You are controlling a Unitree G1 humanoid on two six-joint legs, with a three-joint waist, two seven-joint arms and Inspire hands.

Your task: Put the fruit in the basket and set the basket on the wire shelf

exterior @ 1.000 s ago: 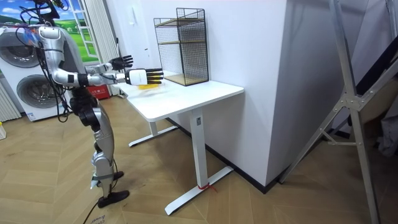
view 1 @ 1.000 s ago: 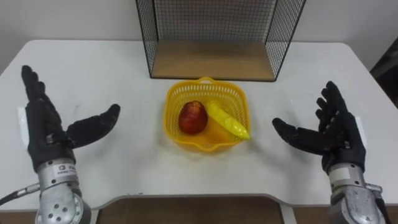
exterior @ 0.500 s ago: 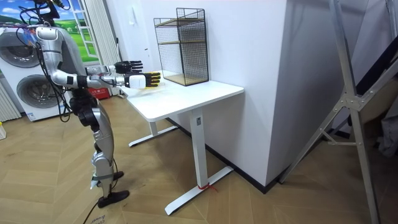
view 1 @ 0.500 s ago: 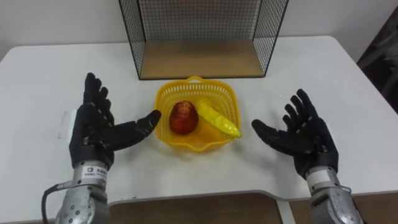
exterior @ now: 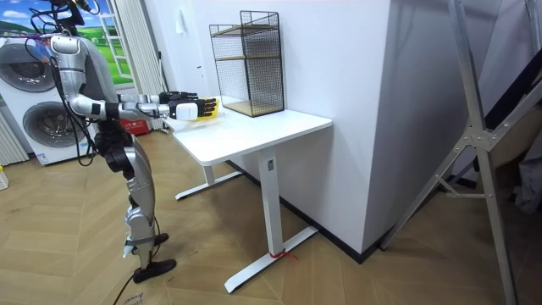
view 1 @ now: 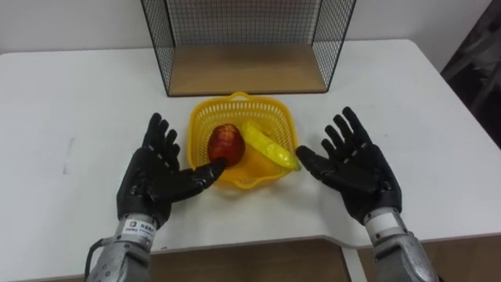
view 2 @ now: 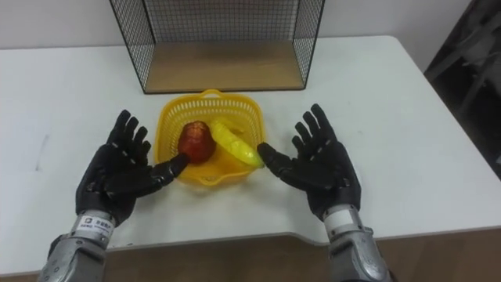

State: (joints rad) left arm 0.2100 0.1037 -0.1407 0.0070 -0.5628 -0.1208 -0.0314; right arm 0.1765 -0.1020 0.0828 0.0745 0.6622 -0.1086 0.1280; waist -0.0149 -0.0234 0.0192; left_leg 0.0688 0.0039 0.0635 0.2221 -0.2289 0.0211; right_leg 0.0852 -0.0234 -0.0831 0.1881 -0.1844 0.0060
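Illumination was bright, even and diffuse, and the placement of the shadows indicated a source overhead. The white rectangular table point(view 1: 70, 94) reflected this light uniformly and was the brightest surface in the eye views. Soft, faint shadows lay on the table close under the matte black left hand point(view 1: 153, 176), the matte black right hand point(view 1: 356, 168) and the yellow perforated plastic basket point(view 1: 200, 125). The wooden base of the black wire shelf point(view 1: 243, 70) appeared slightly dimmer inside its mesh. In the room view, the white wall point(exterior: 339, 68) and the wooden floor point(exterior: 76, 271) were evenly lit.
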